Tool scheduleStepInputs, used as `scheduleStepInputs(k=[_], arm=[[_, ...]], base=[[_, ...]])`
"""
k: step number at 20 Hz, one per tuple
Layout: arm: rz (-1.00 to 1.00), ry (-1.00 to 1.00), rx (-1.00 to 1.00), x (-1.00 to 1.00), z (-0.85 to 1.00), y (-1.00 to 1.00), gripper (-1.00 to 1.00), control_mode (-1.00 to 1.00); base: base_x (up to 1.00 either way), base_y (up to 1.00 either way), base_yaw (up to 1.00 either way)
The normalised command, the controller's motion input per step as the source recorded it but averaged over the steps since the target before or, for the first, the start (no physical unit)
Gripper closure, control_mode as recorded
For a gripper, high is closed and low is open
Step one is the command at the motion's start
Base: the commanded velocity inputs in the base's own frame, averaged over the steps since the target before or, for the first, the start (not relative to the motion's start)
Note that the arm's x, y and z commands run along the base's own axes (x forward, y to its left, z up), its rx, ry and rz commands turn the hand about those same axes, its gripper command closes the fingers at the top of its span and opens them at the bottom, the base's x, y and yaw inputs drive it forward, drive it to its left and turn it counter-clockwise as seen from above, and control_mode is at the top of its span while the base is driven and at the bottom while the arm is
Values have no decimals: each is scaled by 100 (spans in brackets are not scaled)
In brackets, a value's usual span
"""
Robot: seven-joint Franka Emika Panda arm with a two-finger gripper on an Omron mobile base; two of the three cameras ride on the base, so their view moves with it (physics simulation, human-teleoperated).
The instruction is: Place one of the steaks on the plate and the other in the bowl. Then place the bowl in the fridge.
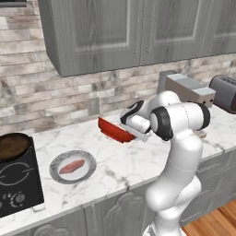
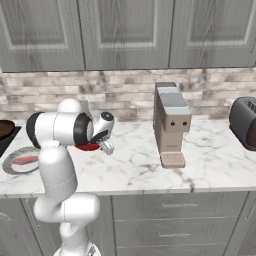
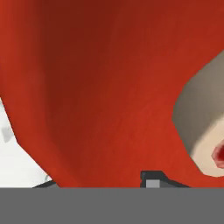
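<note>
The red bowl (image 1: pixel 113 130) sits tipped on the marble counter, its left rim raised. My gripper (image 1: pixel 132 133) reaches down over its right edge with the fingers on either side of the bowl wall (image 3: pixel 96 87). In the hand view one dark fingertip (image 3: pixel 151 179) presses against the red inside. The steak with the pale fat rim (image 3: pixel 203 127) lies in the bowl. The flat pink steak (image 1: pixel 71 167) rests on the grey plate (image 1: pixel 57 179) at the left. From the right base view the bowl (image 2: pixel 89 147) peeks out below the hand. The fridge is out of view.
A tan coffee machine (image 2: pixel 171 117) stands right of the bowl and a dark toaster (image 2: pixel 245 120) sits further right. A black stove with a dark pan (image 1: pixel 14 145) borders the plate on the left. Grey cupboards (image 1: pixel 115 32) hang overhead.
</note>
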Motion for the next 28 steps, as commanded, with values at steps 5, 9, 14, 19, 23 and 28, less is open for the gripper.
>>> scheduleStepInputs(k=[5, 9, 14, 19, 23, 28], arm=[[-2, 0, -1, 0, -12, 51, 100, -100], [-4, -2, 0, -1, 0, 47, 100, -100], [-6, -6, 0, -4, 0, 31, 100, -100], [-9, -12, 0, -25, 4, 20, 100, -100], [-16, -25, 0, -51, 25, 9, 100, -100], [-18, -26, 0, -56, 31, 3, 100, -100]], base=[[0, 0, 0], [0, 0, 0], [0, 0, 0], [0, 0, 0], [0, 0, 0], [0, 0, 0]])
